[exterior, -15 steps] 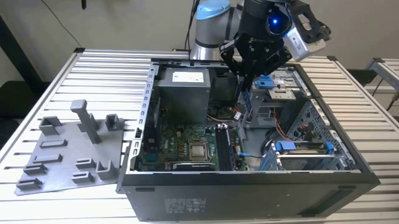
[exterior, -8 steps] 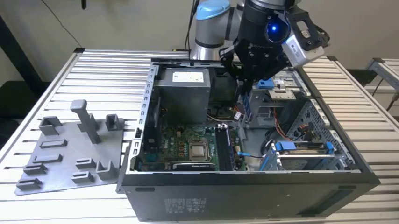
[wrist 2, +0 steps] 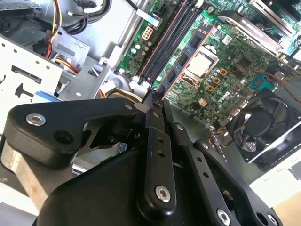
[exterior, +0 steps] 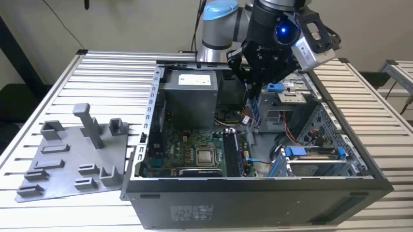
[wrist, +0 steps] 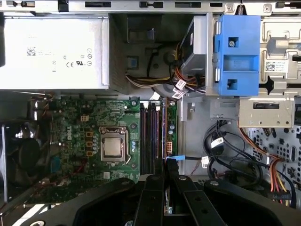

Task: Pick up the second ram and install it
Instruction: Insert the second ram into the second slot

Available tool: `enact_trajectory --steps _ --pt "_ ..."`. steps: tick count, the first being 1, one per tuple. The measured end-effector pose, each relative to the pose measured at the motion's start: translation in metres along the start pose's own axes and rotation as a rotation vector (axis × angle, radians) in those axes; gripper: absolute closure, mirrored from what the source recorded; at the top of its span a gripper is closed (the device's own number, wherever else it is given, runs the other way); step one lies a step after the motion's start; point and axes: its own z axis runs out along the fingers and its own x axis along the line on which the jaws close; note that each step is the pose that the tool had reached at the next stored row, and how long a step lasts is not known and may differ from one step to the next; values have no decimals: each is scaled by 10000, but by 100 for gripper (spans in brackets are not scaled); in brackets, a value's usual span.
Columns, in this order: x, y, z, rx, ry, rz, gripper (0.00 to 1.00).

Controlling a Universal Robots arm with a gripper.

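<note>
My gripper (exterior: 250,89) hangs over the open computer case (exterior: 258,186), its fingers shut on the second ram (exterior: 248,108). The ram is a thin dark board that hangs down edge-on. In the first wrist view the ram (wrist: 164,132) is a narrow line reaching out from the gripper (wrist: 165,162), just beside the dark memory slots (wrist: 150,136). The second wrist view gives the same picture, with the ram's edge (wrist 2: 186,59) running from the gripper (wrist 2: 157,92) alongside the slots (wrist 2: 169,37). The ram is above the motherboard (exterior: 187,154), not touching it.
A grey holder tray (exterior: 65,164) with an upright T-shaped post (exterior: 90,123) lies on the slatted table at the exterior view's left. Inside the case are the power supply (wrist: 51,52), processor socket (wrist: 113,146), fan (wrist 2: 268,127), blue drive bracket (wrist: 235,52) and loose cables (wrist: 225,155).
</note>
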Motion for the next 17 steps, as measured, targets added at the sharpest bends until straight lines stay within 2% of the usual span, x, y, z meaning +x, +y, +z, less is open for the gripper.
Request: enact_trajectory --steps 17 --pt "1 -8 136 0 -4 1 86"
